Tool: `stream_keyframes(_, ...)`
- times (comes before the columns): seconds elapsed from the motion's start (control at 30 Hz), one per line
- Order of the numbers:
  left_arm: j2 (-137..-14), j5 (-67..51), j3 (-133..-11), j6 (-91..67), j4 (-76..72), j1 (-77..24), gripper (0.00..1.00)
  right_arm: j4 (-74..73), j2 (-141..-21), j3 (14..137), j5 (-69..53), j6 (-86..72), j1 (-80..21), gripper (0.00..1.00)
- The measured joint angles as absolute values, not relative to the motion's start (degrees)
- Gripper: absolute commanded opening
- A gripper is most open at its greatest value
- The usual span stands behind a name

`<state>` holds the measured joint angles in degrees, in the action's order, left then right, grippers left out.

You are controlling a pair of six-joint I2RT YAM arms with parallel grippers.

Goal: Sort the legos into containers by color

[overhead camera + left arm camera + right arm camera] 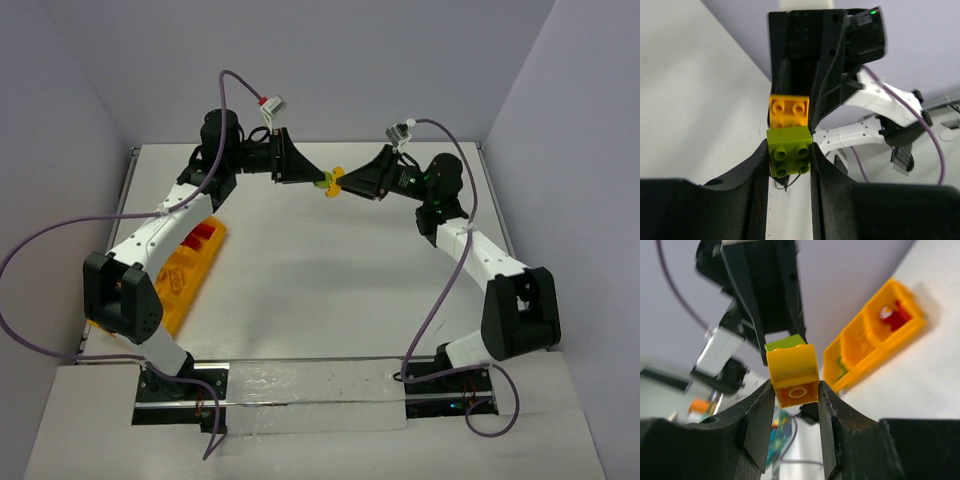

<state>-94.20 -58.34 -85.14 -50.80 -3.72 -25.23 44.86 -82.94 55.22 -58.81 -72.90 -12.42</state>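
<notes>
Both grippers meet in mid-air above the far middle of the table. My left gripper [318, 180] is shut on a lime green lego [789, 156]. My right gripper [340, 184] is shut on a yellow lego [794, 374]. The two bricks sit end to end between the fingertips [330, 183]; I cannot tell whether they are stuck together. In the right wrist view the green brick [784, 342] shows just behind the yellow one. The orange-yellow tray [192, 272] lies at the left, partly hidden under the left arm, with a red lego [203, 233] in its far compartment.
In the right wrist view the tray [860, 357] shows a red brick [893, 315] in one end compartment and a bit of green [842, 365] in another. Grey walls close in the table on three sides.
</notes>
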Motion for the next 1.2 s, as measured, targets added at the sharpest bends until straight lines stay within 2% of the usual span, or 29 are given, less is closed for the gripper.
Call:
stream_keyframes(0.23,-91.2,-52.7,-85.9,-42.6,9.3,-22.3,0.00,9.2,-77.6,64.1,-47.6,-47.8,-12.9,0.00)
stream_keyframes(0.37,-88.7,-45.9,-86.9,-37.4,19.6,-21.2,0.00,-2.5,-76.3,64.5,-41.5,-39.9,-13.0,0.00)
stream_keyframes(0.47,-85.8,-35.8,-87.0,-35.3,28.4,-20.1,0.00,-8.8,-76.2,64.4,-38.3,-36.1,-13.0,0.00)
stream_keyframes(0.6,-80.1,-16.4,-84.1,-37.5,39.5,-18.3,0.00,-12.2,-76.1,63.2,-36.3,-33.2,-13.0,0.00)
stream_keyframes(0.83,-74.5,17.0,-74.2,-55.9,61.0,-8.0,0.00,-15.0,-76.0,61.5,-35.7,-31.6,-13.0,0.00)
stream_keyframes(1.0,-71.1,27.8,-68.6,-65.6,70.0,-4.3,0.00,-16.2,-75.9,61.5,-35.7,-30.3,-13.0,0.00)
stream_keyframes(1.2,-66.1,32.2,-61.9,-72.0,74.8,4.4,0.00,-19.0,-75.9,61.8,-34.4,-28.6,-13.9,0.00)
